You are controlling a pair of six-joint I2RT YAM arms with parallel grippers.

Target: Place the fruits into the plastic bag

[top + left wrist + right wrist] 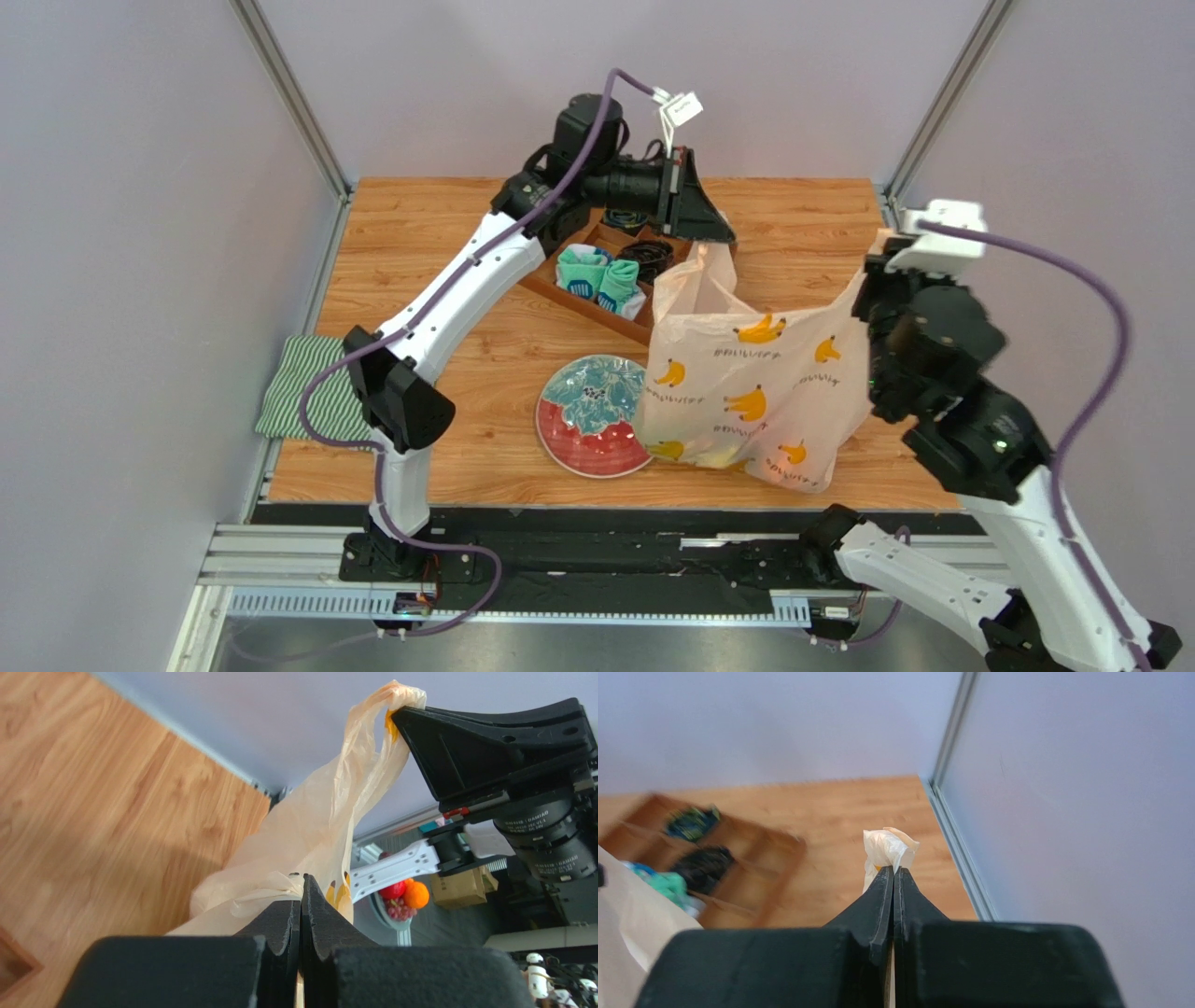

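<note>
The plastic bag (758, 385), pinkish-white with yellow banana prints, hangs between both grippers with its bulging bottom on the table. My left gripper (706, 231) is shut on the bag's left handle; the left wrist view shows the handle (281, 882) pinched at the fingertips. My right gripper (877, 280) is shut on the right handle, and a tuft of plastic (889, 847) sticks out of its tips. No fruits show on the table. In the left wrist view, an orange fruit (416, 894) and a red one (393, 890) show far off past the bag.
A red-rimmed plate (561, 445) with a teal leaf pattern lies just left of the bag. A brown wooden tray (561, 287) with teal and black items stands behind it, under the left arm. A green striped cloth (312, 385) lies at the left table edge.
</note>
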